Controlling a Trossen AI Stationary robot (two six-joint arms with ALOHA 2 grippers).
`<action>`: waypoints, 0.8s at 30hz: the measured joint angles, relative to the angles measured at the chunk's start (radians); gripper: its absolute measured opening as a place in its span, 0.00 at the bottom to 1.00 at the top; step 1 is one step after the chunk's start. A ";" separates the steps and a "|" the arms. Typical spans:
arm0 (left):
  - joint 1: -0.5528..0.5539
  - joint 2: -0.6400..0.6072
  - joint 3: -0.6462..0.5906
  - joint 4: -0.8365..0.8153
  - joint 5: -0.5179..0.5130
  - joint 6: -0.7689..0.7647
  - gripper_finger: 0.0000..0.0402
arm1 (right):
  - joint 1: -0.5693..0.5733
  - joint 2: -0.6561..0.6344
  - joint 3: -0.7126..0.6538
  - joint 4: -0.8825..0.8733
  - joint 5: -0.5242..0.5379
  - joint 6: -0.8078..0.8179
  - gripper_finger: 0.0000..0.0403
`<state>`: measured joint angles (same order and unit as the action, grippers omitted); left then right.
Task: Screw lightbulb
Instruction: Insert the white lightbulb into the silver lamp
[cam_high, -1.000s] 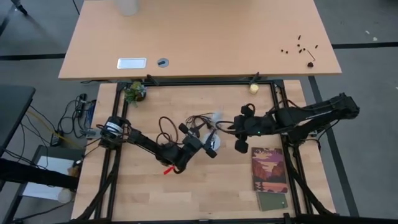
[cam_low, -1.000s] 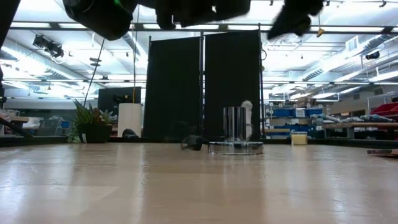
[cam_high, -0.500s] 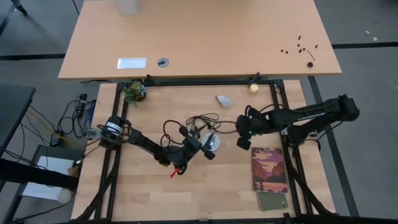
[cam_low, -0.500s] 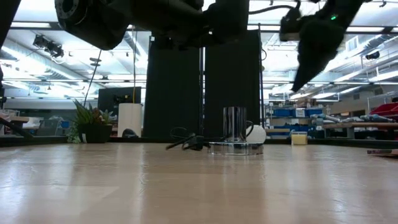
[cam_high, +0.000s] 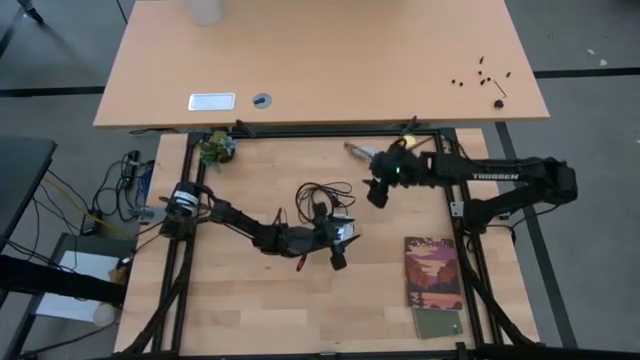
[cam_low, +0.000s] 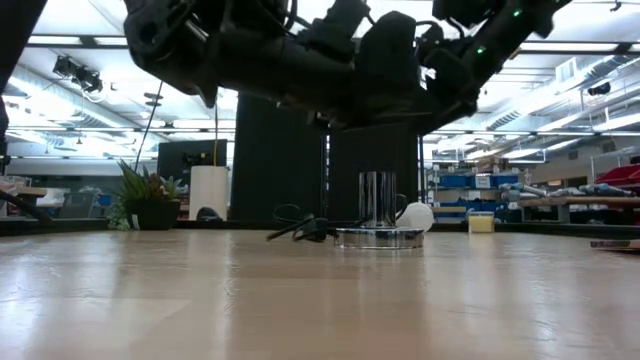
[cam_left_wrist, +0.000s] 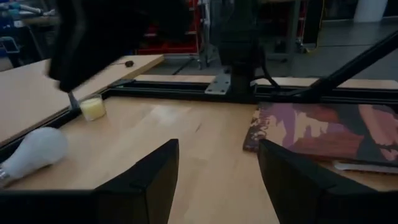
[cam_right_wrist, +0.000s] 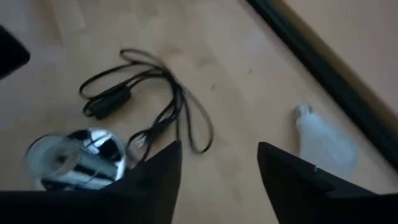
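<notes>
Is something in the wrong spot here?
Yes. The lightbulb lies on its side near the table's far edge, apart from the silver socket, not screwed in. The right gripper hangs above, open and empty.

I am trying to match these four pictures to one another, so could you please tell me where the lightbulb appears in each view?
High view: the lightbulb lies on the table near the far frame rail, just beside the right gripper.
Low view: white, low, just right of the silver socket.
Left wrist view: lying at the picture's left edge.
Right wrist view: at the picture's right, by the dark rail.
Shared landmark: the silver socket, seen in the high, low and right wrist views.
</notes>
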<state>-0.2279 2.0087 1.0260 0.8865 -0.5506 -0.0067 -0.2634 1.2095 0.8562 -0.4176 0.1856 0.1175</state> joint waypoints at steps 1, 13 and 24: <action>0.004 0.000 0.000 0.002 0.010 0.004 0.55 | -0.031 0.000 0.000 0.015 -0.031 -0.039 0.58; 0.081 0.000 0.000 0.032 0.313 -0.001 0.55 | -0.354 0.108 0.000 0.129 -0.289 -0.234 0.78; 0.094 0.054 -0.060 0.162 0.460 -0.066 0.55 | -0.481 0.268 0.019 0.186 -0.348 -0.379 0.79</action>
<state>-0.1341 2.0626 0.9664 1.0483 -0.0910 -0.0727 -0.7444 1.4773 0.8755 -0.2319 -0.1622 -0.2617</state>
